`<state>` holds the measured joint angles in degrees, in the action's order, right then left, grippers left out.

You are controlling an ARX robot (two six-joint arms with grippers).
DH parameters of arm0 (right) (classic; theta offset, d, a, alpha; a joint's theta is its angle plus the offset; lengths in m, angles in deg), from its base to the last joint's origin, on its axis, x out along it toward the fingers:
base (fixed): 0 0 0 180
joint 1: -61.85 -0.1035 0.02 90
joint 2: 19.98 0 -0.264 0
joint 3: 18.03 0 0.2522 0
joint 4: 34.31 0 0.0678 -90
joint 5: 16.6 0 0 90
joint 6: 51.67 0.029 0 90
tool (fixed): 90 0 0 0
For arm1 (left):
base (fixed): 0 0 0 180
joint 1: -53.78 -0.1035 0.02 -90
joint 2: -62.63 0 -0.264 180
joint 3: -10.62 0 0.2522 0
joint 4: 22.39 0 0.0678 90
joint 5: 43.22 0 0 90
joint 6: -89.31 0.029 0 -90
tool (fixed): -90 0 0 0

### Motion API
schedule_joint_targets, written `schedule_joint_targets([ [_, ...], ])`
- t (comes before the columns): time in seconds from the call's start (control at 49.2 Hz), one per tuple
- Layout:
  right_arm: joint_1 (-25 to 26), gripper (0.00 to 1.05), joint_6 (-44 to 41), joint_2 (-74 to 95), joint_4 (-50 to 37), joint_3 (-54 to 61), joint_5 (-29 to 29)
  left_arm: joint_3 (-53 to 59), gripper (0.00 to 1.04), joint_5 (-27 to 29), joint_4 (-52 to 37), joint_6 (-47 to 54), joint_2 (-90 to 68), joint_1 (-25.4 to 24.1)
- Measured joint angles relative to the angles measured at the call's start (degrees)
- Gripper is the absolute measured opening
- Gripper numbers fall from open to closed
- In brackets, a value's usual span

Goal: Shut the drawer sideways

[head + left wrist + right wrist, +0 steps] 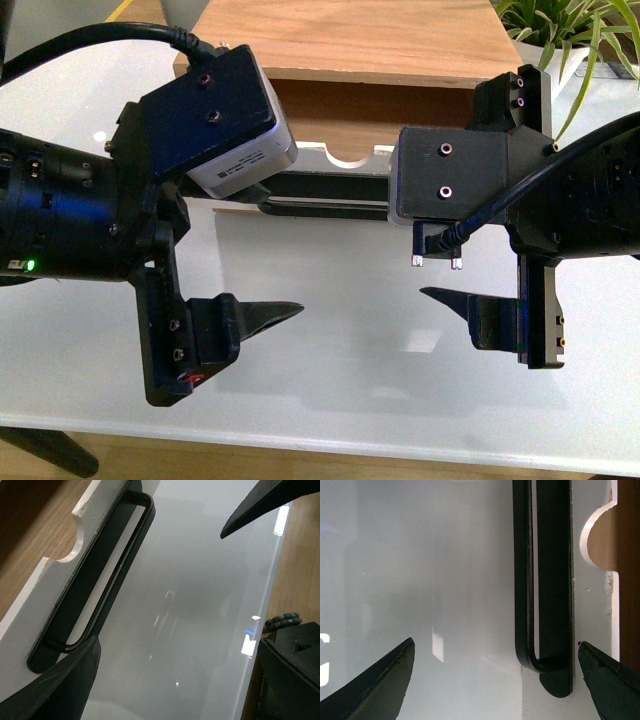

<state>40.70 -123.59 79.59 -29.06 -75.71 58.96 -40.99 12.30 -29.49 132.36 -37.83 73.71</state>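
Hovering spread just before the drawer [30,607]: left claw [159,586], right claw [496,642].

The front camera sits on the body between the arms, looking forward and down over the white counter [340,380] at the drawer [312,152], with both wrists close before it. Each wrist camera looks out between spread fingers, of the left tool [160,587] and the right tool [495,642], close over the counter. All three views share the drawer's black handle [325,195].
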Motion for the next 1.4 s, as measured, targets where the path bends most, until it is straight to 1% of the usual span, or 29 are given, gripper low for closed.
schedule_joint_targets([
  [0.975, 0.44, 0.96, -0.39, 6.73, 0.39, -5.14, -0.83, -13.29, 0.96, -0.48, 5.73, 0.83, -11.04, 1.05],
  [1.401, 0.48, 0.96, -0.61, 8.68, 0.72, -6.51, -1.05, -15.85, 0.96, -1.16, 7.74, 0.9, -13.29, 1.03],
])
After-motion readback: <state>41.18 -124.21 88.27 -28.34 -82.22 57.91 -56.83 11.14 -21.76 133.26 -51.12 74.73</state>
